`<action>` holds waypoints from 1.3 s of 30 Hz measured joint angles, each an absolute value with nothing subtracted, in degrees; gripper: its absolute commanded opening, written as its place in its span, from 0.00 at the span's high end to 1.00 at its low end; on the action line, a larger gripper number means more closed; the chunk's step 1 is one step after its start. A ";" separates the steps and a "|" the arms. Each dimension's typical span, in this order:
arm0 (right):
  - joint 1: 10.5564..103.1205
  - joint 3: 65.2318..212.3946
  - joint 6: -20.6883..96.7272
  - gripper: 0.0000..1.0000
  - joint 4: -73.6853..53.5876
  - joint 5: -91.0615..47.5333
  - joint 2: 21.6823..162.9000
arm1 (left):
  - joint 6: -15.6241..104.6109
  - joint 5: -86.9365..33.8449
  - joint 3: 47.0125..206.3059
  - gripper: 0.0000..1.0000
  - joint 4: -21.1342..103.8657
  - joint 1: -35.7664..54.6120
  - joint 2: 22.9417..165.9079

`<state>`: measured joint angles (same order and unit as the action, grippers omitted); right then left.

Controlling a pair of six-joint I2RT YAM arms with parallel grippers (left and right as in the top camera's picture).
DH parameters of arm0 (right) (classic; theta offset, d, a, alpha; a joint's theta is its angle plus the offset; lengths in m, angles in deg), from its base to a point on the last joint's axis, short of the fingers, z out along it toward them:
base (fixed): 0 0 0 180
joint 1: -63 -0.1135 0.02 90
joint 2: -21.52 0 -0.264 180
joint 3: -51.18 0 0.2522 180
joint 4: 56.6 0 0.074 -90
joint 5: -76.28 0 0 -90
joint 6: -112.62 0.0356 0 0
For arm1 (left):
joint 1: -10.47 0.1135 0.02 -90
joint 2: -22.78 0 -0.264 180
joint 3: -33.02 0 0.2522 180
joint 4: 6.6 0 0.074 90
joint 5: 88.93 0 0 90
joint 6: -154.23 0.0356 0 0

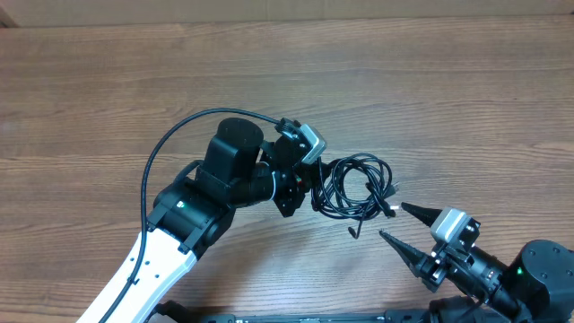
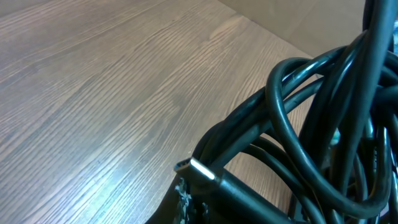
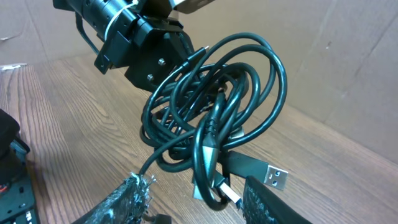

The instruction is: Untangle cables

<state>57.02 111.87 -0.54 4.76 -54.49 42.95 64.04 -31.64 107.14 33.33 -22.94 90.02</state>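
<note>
1. Nearest the robot's side of the table, the right claw [image 1: 393,221] points up and left toward the middle. Its two fingers stand clearly apart, roughly half spread, and grip nothing.
2. In the right wrist view, a low loop of the cables [image 1: 359,187] and a small plug end hang in the gap between those fingers. Neither finger presses on them.
3. Just beyond the right claw's tips, a flat silver-tipped plug [image 3: 273,176] sticks out of the bundle toward the right.
4. A loose cable end [image 1: 352,232] trails out of the bundle toward the near edge, just left of the right claw's lower finger.
5. The cables are one tangled knot of thin black loops, right of the table's centre, between the two claws. The knot's left side is in the left claw. Its lower loops hang clear of the wood.
6. The left claw [image 1: 314,187] is closed tight on the left side of the knot. In its own wrist view the black cords fill the right of the frame, with a silver plug tip at the bottom.
7. Farther back, the wood-grain table [image 1: 134,90] stretches bare.
8. A cardboard wall [image 3: 348,62] stands behind it.
</note>
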 measured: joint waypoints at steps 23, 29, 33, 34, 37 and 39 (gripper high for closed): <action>57.00 111.87 0.38 0.96 3.05 -49.90 42.95 | 59.32 -34.72 107.14 0.96 32.85 -24.42 90.02; 56.96 111.87 3.55 0.96 2.42 -41.82 42.95 | 58.36 -37.65 107.14 0.96 32.70 -24.42 90.02; 56.96 111.87 4.60 0.96 1.26 -38.12 42.95 | 58.19 -40.36 107.14 0.96 32.35 -24.44 90.00; 56.96 111.87 4.67 0.96 0.85 -37.42 42.95 | 58.16 -40.75 107.14 0.96 32.28 -24.55 90.02; 56.96 111.87 5.02 0.96 -0.36 -35.30 42.95 | 58.16 -41.39 107.14 0.96 32.04 -25.56 90.00; 56.96 111.87 5.04 0.94 -1.01 -33.58 42.95 | 58.16 -41.63 107.14 0.96 32.04 -26.85 90.02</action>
<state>56.96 111.87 5.04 -1.01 -33.58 42.95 58.16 -41.63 107.14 32.04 -26.85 90.02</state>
